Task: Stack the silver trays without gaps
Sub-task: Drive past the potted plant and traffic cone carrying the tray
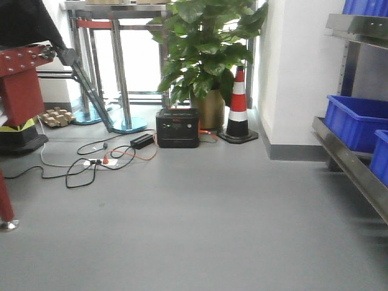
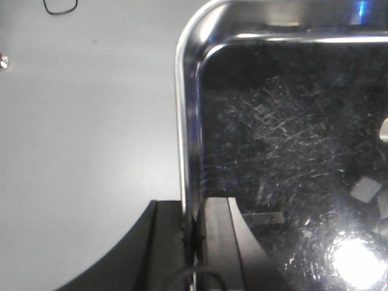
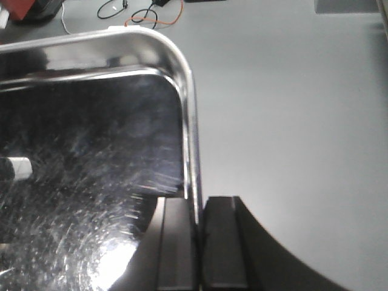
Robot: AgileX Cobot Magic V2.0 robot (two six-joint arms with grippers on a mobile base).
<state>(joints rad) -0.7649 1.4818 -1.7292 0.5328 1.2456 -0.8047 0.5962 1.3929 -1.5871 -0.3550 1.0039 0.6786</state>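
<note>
Both arms have the silver tray [image 2: 291, 151] up over the grey floor [image 2: 85, 121]. The left end effector [image 2: 193, 209] is pinched tight on its left rim, the right end effector [image 3: 197, 206] clamped on its right rim. No second tray in sight. My call: hold both ends level, square up the corners and lower evenly, or it seats crooked with a gap.

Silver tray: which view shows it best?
The right wrist view: the silver tray shows its rounded corner, two rims and scratched base. The left wrist view shows a similar corner; the front view shows none.
</note>
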